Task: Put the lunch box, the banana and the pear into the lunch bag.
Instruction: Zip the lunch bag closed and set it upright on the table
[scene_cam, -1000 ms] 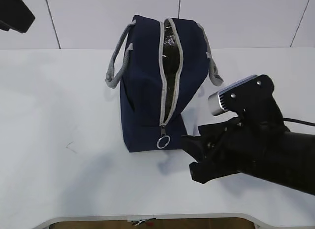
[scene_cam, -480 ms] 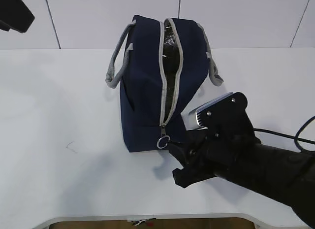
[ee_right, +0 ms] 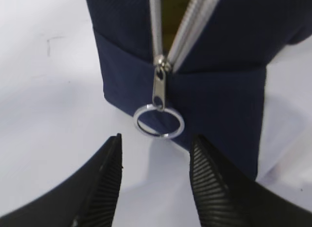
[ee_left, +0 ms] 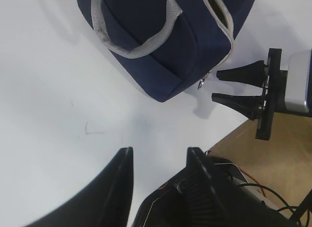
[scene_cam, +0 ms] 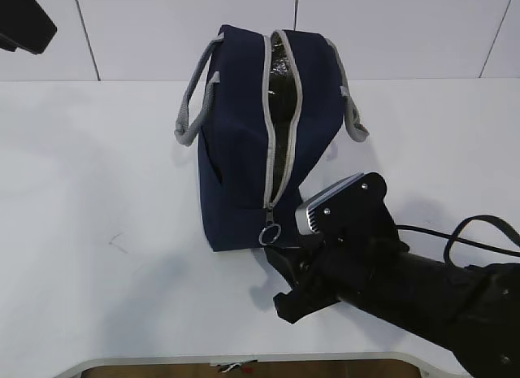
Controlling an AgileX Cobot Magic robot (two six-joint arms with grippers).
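The navy lunch bag (scene_cam: 244, 134) stands on the white table with its grey zipper (scene_cam: 268, 110) open along the top; dark foil lining shows inside. Its zipper ring (scene_cam: 270, 234) hangs at the near end. My right gripper (scene_cam: 272, 276) is open just in front of that ring, low over the table. In the right wrist view the ring (ee_right: 181, 120) lies just beyond my open gripper (ee_right: 157, 137), apart from both fingers. My left gripper (ee_left: 161, 150) is open and empty, high above the table, left of the bag (ee_left: 161, 51). The lunch box, banana and pear are out of view.
The table's front edge (scene_cam: 244, 360) runs close below my right arm; brown floor and cables (ee_left: 253, 188) lie beyond it. Grey handles (scene_cam: 195, 102) hang on both sides of the bag. A dark part of the left arm (scene_cam: 23, 20) is at the upper left.
My right gripper has come down and moved a little left, from right of the bag to just in front of the zipper ring. The bag has not moved.
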